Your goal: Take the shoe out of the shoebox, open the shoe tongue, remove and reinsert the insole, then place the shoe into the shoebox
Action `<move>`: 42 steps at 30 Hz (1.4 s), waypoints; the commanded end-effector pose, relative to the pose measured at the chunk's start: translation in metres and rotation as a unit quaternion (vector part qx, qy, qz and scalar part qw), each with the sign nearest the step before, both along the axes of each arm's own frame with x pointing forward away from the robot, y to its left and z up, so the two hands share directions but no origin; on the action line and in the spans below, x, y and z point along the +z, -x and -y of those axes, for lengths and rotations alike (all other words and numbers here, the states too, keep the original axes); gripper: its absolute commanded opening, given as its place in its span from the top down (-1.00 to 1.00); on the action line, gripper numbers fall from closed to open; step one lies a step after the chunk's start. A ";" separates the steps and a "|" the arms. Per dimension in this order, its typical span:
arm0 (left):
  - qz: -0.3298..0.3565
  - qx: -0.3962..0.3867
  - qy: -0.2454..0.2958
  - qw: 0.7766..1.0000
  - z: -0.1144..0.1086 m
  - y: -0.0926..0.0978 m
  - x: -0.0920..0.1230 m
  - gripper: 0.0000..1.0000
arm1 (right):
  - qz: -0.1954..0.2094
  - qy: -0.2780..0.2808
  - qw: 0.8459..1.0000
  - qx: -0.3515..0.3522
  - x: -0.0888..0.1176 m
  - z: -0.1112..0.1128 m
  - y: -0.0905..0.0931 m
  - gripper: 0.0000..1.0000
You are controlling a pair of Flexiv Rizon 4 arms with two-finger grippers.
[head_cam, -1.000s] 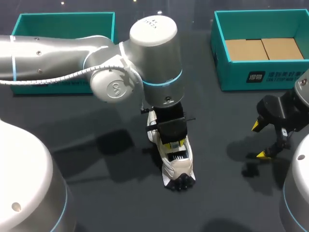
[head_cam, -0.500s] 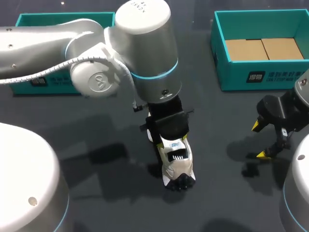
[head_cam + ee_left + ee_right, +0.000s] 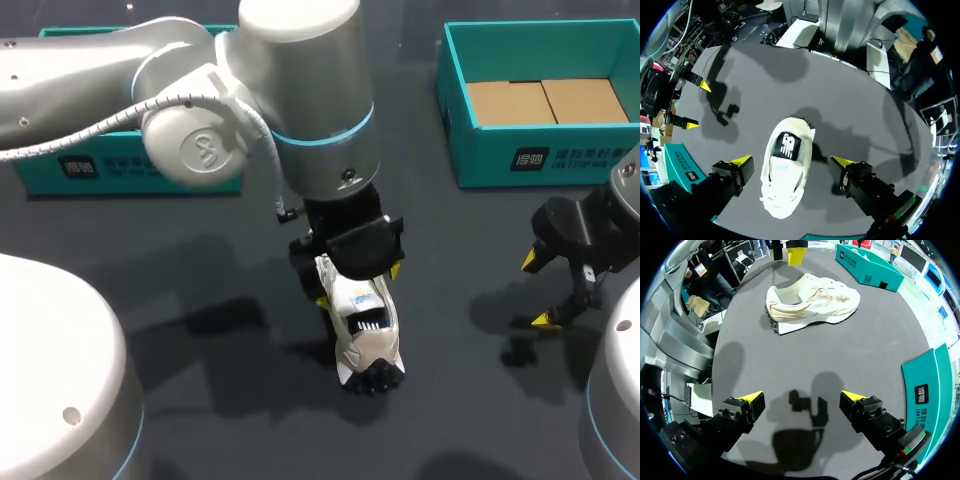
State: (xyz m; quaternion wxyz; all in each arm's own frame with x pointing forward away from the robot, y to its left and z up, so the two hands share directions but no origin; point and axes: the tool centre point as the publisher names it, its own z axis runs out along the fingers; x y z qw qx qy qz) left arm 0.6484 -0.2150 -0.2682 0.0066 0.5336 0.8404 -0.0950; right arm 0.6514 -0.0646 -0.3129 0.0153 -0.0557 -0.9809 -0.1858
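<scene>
My left end effector point(image 3: 792, 160) hangs open straight above the shoe point(image 3: 787, 175). One yellow-tipped finger stands on each side of the shoe's middle, and neither touches it. In the head view the left arm comes in from the left, crosses to the centre and turns its wrist straight down over the toe half of the shoe point(image 3: 365, 335).

The shoe stands upright on its sole on the dark tabletop point(image 3: 230, 420), outside both boxes. It is cream-white, with a black insole showing in its opening and dark tread at the heel.

My right end effector point(image 3: 802, 397) is also open and holds nothing. It sits low over the tabletop, well apart from the shoe, just in front of the teal shoebox point(image 3: 540, 150).
</scene>
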 end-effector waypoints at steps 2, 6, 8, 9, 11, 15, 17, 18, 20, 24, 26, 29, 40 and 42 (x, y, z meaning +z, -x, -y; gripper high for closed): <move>-0.081 0.382 -0.059 0.919 -0.009 0.029 -0.008 -1.00 | 0.001 0.001 1.000 0.000 0.000 0.000 0.002 -1.00; -0.081 0.382 -0.059 0.919 -0.009 0.029 -0.008 -1.00 | 0.001 0.001 1.000 0.000 0.000 0.000 0.002 -1.00; -0.081 0.382 -0.059 0.919 -0.009 0.029 -0.008 -1.00 | 0.001 0.001 1.000 0.000 0.000 0.000 0.002 -1.00; -0.081 0.382 -0.059 0.919 -0.009 0.029 -0.008 -1.00 | 0.001 0.001 1.000 0.000 0.000 0.000 0.002 -1.00; -0.081 0.382 -0.059 0.919 -0.009 0.029 -0.008 -1.00 | 0.001 0.001 1.000 0.000 0.000 0.000 0.002 -1.00; -0.112 0.426 -0.057 0.896 -0.005 0.027 -0.012 -1.00 | 0.001 0.001 1.000 0.000 0.000 0.000 0.002 -1.00; -0.144 0.446 -0.047 0.882 -0.003 0.027 -0.015 -1.00 | 0.001 0.001 1.000 0.000 0.000 0.000 0.002 -1.00; -0.152 0.457 -0.046 0.875 -0.002 0.027 -0.016 -1.00 | 0.001 0.001 1.000 0.000 0.000 0.000 0.002 -1.00; -0.181 0.487 -0.047 0.853 0.001 0.029 -0.018 -1.00 | 0.001 0.001 1.000 0.000 0.000 0.000 0.002 -1.00; -0.113 0.553 -0.054 0.824 0.002 0.044 -0.010 -1.00 | 0.001 0.001 1.000 0.000 0.000 0.000 0.002 -1.00; -0.113 0.553 -0.054 0.824 0.002 0.044 -0.010 -1.00 | 0.001 0.001 1.000 0.000 0.000 0.000 0.002 -1.00; -0.113 0.553 -0.054 0.824 0.002 0.044 -0.010 -1.00 | 0.001 0.001 1.000 0.000 0.000 0.000 0.002 -1.00; -0.093 0.621 -0.029 0.778 0.017 0.052 -0.040 -1.00 | 0.001 0.001 1.000 0.000 0.000 0.000 0.002 -1.00; -0.095 0.623 -0.030 0.776 0.019 0.053 -0.048 -1.00 | 0.001 0.001 1.000 0.000 0.000 0.000 0.002 -1.00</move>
